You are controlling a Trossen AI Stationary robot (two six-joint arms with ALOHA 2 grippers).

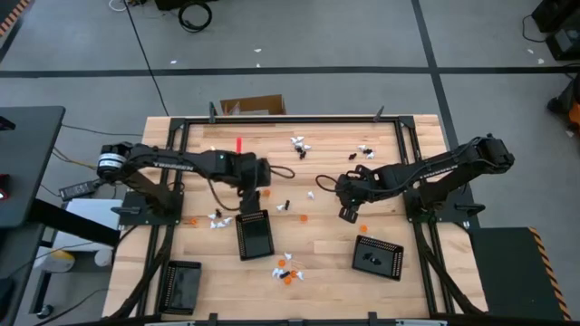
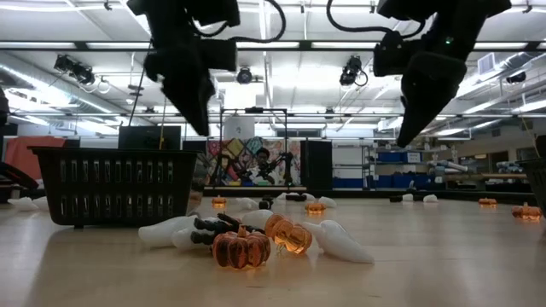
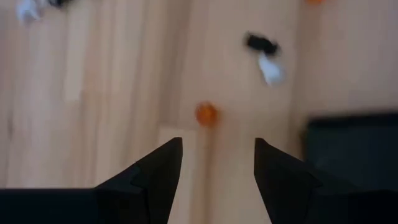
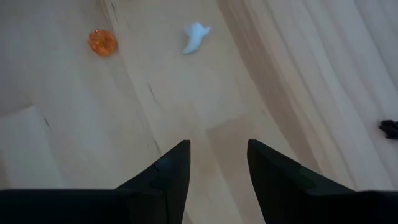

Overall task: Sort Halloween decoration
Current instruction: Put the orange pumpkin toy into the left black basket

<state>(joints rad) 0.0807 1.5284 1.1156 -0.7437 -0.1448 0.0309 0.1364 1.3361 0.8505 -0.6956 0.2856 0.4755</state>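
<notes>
**Both arms poised over a table of scattered trinkets**

At about nine o'clock on the table, the left gripper (image 1: 264, 172) hangs above the boards with its fingers apart and nothing between them. Its wrist view shows an orange piece (image 3: 207, 114) lying on the wood just ahead of the open fingertips, apart from them; I judge that is the target, and the spread suits a drop straight over it. A black tray (image 1: 255, 234) sits at six o'clock from that gripper, near enough for a short carry, which is probably why it was set there.

Toward the table's centre and its six o'clock edge, more Halloween decoration (image 1: 288, 269) lies in a loose cluster of orange, white and black.

At three o'clock, the right gripper (image 1: 347, 214) also hovers spread and empty. A white piece (image 4: 195, 37) and an orange pumpkin (image 4: 102, 42) lie well ahead of it; which it favours is hard to say. A second tray (image 1: 378, 257) waits at its five o'clock.
</notes>
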